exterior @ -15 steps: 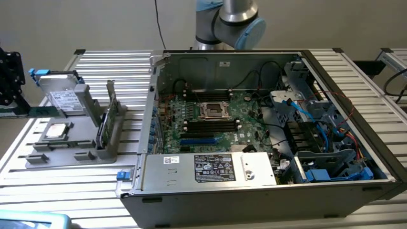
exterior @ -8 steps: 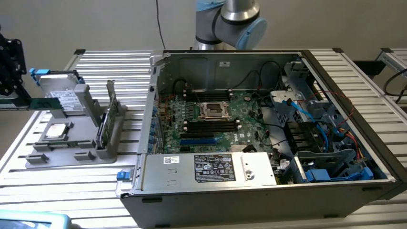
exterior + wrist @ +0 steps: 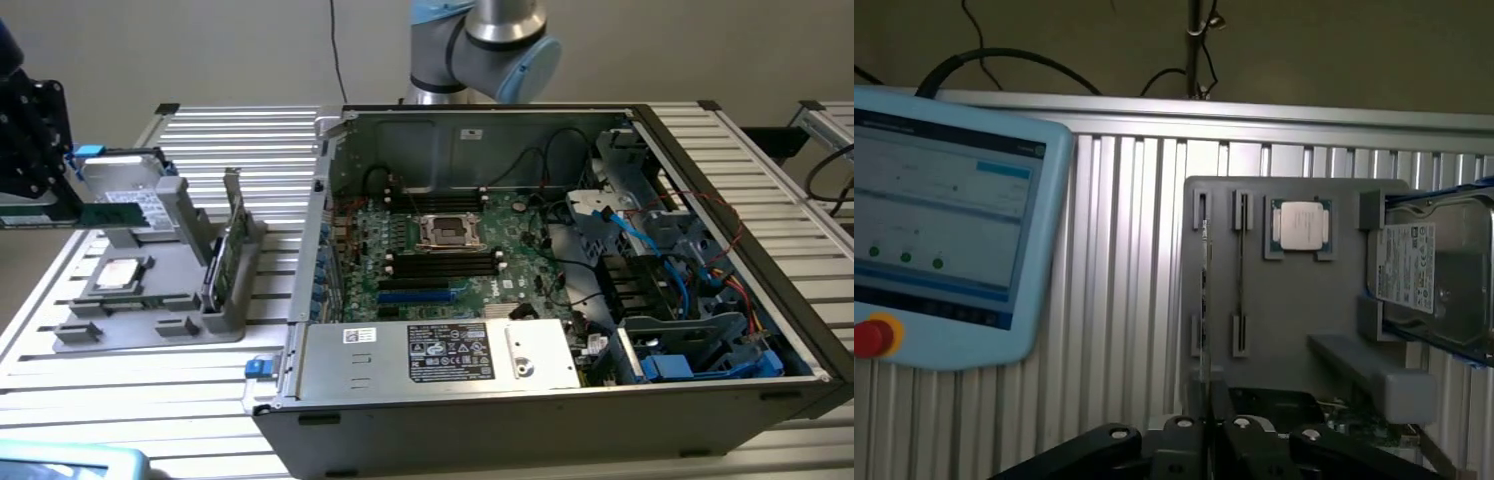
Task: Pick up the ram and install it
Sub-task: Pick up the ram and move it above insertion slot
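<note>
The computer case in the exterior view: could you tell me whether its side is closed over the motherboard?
No, the computer case lies open, with the motherboard in plain sight inside.

Ext high oblique, wrist over shared tray (image 3: pixel 1294 310)

Bright, even room light; the ribbed silver aluminium table (image 3: pixel 1114 250) below my gripper (image 3: pixel 1206 430) glares pale; the open grey computer case (image 3: pixel 441 150), away from it, sits shadowed inside.
</note>
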Robot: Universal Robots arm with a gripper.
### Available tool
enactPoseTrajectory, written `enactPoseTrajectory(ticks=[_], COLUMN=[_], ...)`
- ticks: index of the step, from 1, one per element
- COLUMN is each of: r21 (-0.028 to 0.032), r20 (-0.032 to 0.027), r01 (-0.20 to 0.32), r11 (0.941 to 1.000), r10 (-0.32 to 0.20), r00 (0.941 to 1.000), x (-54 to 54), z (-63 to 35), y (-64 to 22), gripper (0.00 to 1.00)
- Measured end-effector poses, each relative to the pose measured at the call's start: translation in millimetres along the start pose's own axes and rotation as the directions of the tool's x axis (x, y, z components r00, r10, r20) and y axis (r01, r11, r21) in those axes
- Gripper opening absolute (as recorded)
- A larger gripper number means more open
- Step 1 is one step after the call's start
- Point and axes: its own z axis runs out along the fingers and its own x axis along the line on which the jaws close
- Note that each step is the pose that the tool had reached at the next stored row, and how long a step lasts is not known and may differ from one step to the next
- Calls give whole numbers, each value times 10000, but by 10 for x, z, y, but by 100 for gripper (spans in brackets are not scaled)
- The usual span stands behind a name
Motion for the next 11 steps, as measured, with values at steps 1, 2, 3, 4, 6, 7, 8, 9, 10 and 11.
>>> enactPoseTrajectory(ticks=[1,2,3,4,6,7,8,9,10,11], r21=[0,2,4,7,12,15,18,19,19,21], r20=[44,98,162,234,403,500,574,617,654,691], r01=[0,0,0,1,1,2,2,3,3,3], r11=[10000,10000,10000,10000,10000,10000,10000,10000,10000,10000], r10=[0,0,0,-1,-2,-2,-3,-4,-4,-4], r00=[10000,10000,9999,9997,9992,9987,9984,9981,9979,9976], x=[1,3,4,6,9,11,15,23,32,42], z=[-1,-1,-1,-1,-2,-5,-15,-35,-58,-80], y=[-43,-89,-135,-180,-272,-317,-362,-407,-451,-496], gripper=[13,13,13,13,13,13,13,13,13,13])
